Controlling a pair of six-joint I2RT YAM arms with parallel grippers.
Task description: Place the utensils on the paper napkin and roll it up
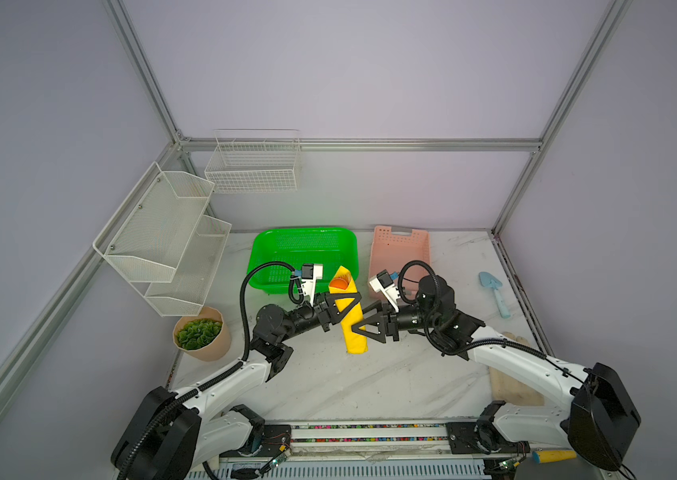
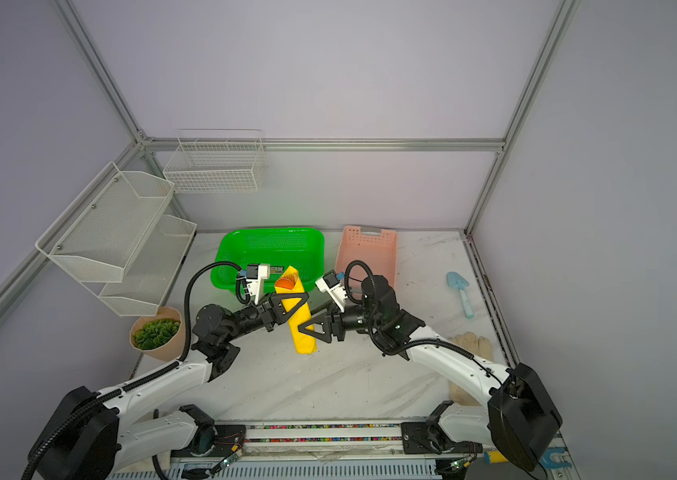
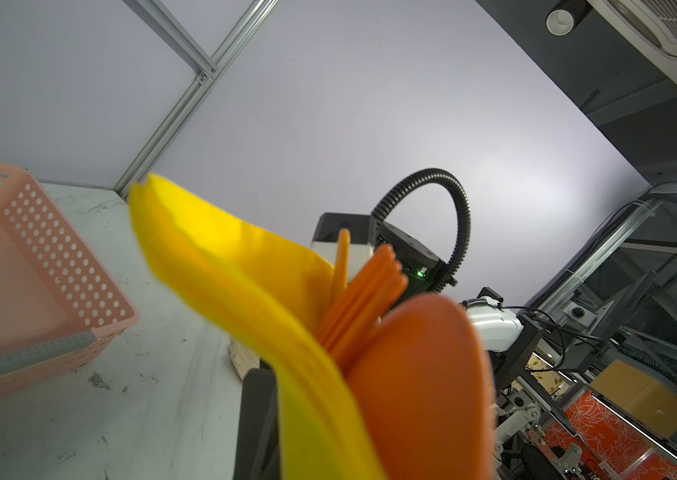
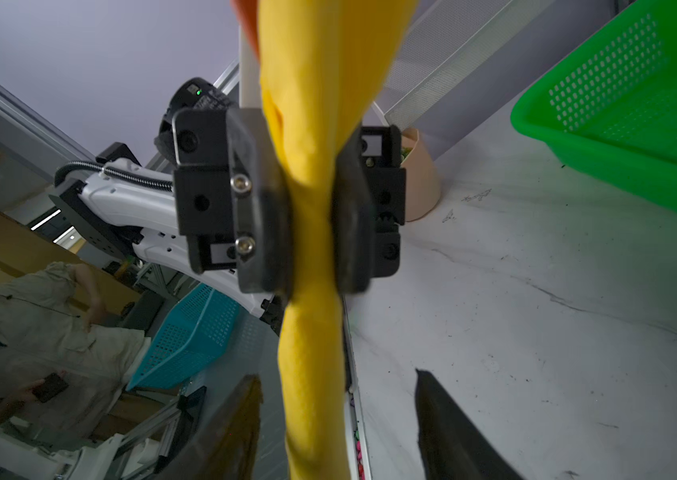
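At the near edge of the marble table (image 1: 370, 386), toward 5 o'clock, a yellow-handled tool (image 1: 554, 456) is seen, its head hidden. White work gloves (image 2: 471, 343) are laid at 4 o'clock, partly covered by the right arm.

Near the table's middle, the paper napkin (image 1: 355, 343) is found rolled into a tube around the utensils (image 1: 338, 284). The tube is tilted, its open end raised toward 12 o'clock. Whether the low end touches the table cannot be told. In the left wrist view a spoon bowl (image 3: 419, 374), fork tines (image 3: 365, 299) and a thin knife tip (image 3: 343, 262) are seen at the open end.

The left gripper (image 1: 347, 305) is clamped on the roll's middle, which is pinched narrow between the pads (image 4: 349, 208). The right gripper (image 1: 358, 322) is spread wide, one finger (image 4: 449, 428) to each side of the lower roll, apart from it.

A potted succulent (image 1: 203, 338) is set at 9 o'clock and a light-blue trowel (image 1: 494, 293) at 3 o'clock. Farther back, a green basket (image 1: 303, 249) is placed at 11 o'clock and a pink basket (image 1: 399, 249) at 1 o'clock.
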